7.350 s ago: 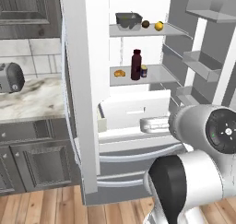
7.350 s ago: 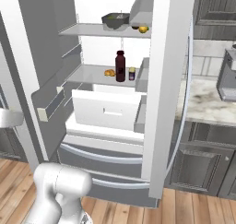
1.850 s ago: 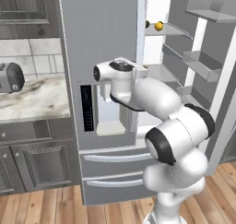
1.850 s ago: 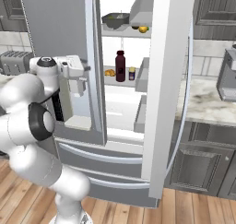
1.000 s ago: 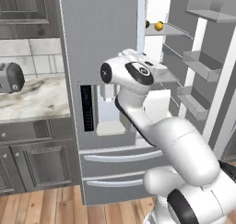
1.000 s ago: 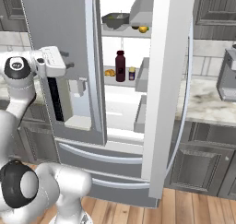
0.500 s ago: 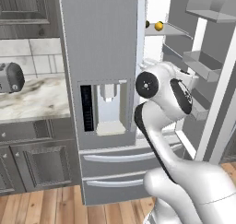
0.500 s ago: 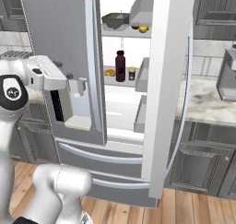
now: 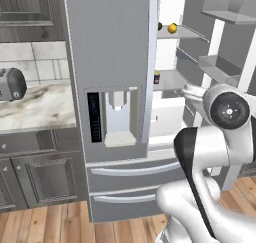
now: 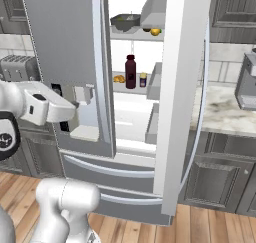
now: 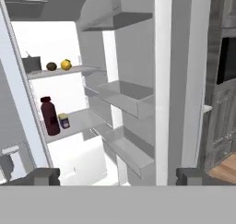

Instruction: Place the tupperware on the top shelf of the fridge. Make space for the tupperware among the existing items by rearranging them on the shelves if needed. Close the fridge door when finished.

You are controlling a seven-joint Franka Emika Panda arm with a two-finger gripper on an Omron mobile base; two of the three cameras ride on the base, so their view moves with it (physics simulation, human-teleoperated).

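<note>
Jaws (image 11: 117, 176) were seen spread wide in the hand view, w/ nothing held between the two dark tips, pointed into the open fridge (image 10: 65, 62).

Left to right in the right base view: a toaster (image 10: 19, 68) was seen on the worktop (image 10: 225, 112) at far left, next to the fridge's left door w/ its dispenser panel, nearly shut. Behind that door's edge the pale interior was shown. The tupperware (image 10: 125, 22) was seen resting on the top shelf (image 10: 135, 35), toward its left side, w/ a yellow fruit (image 10: 155, 32) near it to the right. On the shelf below, a croissant, the maroon bottle (image 10: 130, 72) and the small can (image 10: 143, 80) were lined up close together, bottle upright. Right door was seen swung wide open, its edge facing the camera.

In the hand view, the tupperware (image 11: 31, 64) was partly cut off by the left door edge; a dark round fruit (image 11: 51, 66) and a yellow one beside it were seen to its right on the same shelf. Bottle and can stood just beside each other on the lower shelf. Door bins (image 11: 124, 96) were shown further right.
</note>
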